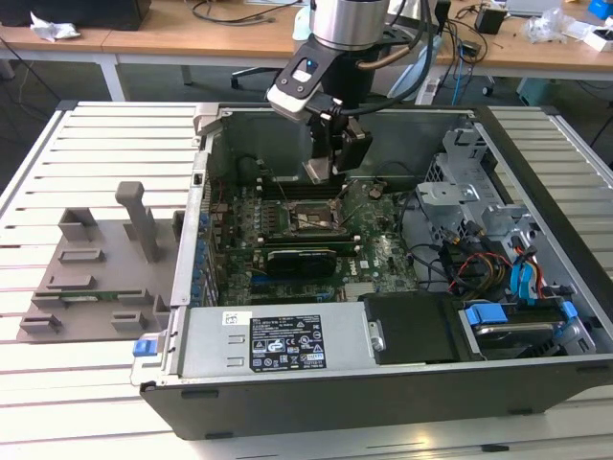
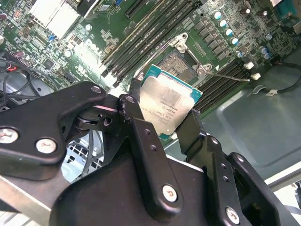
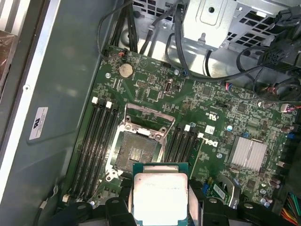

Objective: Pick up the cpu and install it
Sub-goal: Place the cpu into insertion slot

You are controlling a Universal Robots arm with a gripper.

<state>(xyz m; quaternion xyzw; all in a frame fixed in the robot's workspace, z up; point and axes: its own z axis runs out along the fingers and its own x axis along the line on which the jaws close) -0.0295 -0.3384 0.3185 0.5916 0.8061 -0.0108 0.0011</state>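
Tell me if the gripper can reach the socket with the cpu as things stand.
Probably yes. The gripper is shut on the cpu above the motherboard. The socket lies uncovered, contacts showing, and the cables run clear of it.

Pale slatted worktable (image 1: 96, 144) in front, wooden desks (image 1: 172, 40) behind, tangled black cables (image 1: 206, 11) on them.

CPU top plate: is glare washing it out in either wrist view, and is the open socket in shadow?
First wrist view: the cpu plate glares almost white, while the socket is evenly lit. Second wrist view: only a soft sheen on the plate, held in the gripper; socket unshadowed.
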